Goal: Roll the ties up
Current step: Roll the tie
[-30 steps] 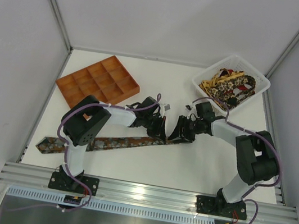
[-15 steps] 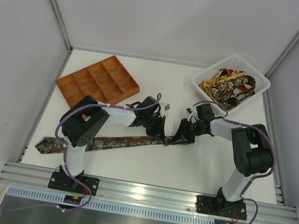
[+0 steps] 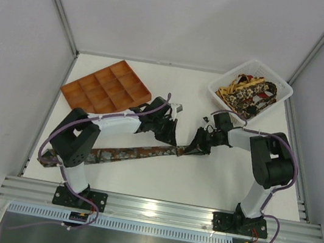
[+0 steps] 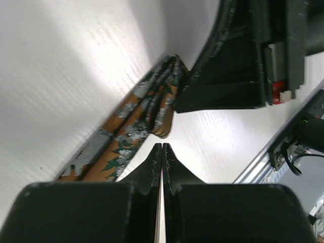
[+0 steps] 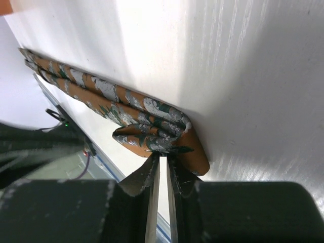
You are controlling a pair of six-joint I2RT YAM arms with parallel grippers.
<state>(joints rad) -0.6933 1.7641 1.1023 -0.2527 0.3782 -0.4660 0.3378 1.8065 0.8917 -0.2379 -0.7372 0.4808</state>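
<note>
One tie point(image 3: 138, 152), rust-orange with grey and green flowers, lies slantwise across the table, folded lengthwise point(image 4: 136, 126). Its doubled-over right end point(image 5: 152, 134) is bunched. My right gripper point(image 3: 192, 150) is shut on that bunched end; in the right wrist view the fabric sits pinched at its tips point(image 5: 163, 156). My left gripper point(image 3: 172, 139) hovers just beyond the tie's far side, shut with nothing between its fingers point(image 4: 162, 146), facing the right gripper's black body point(image 4: 238, 66). More ties point(image 3: 246, 93) lie heaped in the white basket.
The white basket point(image 3: 284, 91) stands at the back right. An orange compartment tray point(image 3: 123, 64) sits at the back left. The tie's pointed left end point(image 3: 47, 157) lies near the table's left front corner, beside the left arm's base.
My right gripper has closed on the tie's folded end. The left arm has swung and drawn its shut gripper a little up and away from the tie.
</note>
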